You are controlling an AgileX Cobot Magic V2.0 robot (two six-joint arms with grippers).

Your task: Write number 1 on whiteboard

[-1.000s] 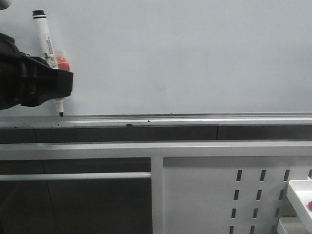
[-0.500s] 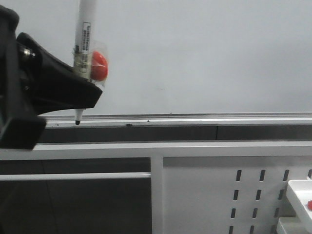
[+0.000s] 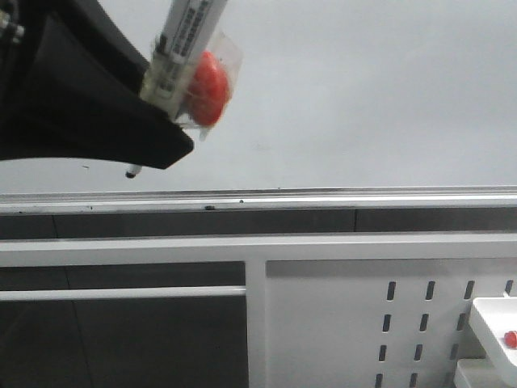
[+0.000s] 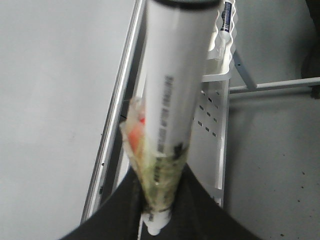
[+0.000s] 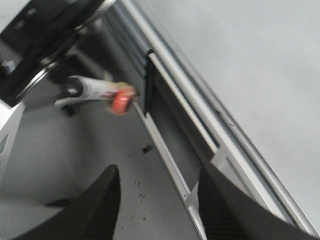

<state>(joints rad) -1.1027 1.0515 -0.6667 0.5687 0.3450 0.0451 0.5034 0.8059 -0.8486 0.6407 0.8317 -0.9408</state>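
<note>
Pale grey-white glossy whiteboard (image 3: 339, 89) shows you no stroke yet, left claw (image 3: 153, 145) at nine o'clock grasping the white marker (image 3: 182, 36).

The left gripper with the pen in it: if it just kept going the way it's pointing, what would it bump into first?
Probably the whiteboard: the left gripper holds the marker, whose tip hangs just above the silver rail. Depth is unclear, so the rail could come first.

The whiteboard (image 3: 363, 89) is looking smooth and glossy, its silver rail (image 3: 339, 198) brushed metal; the marker (image 3: 182, 36) is showing shiny white plastic.
</note>
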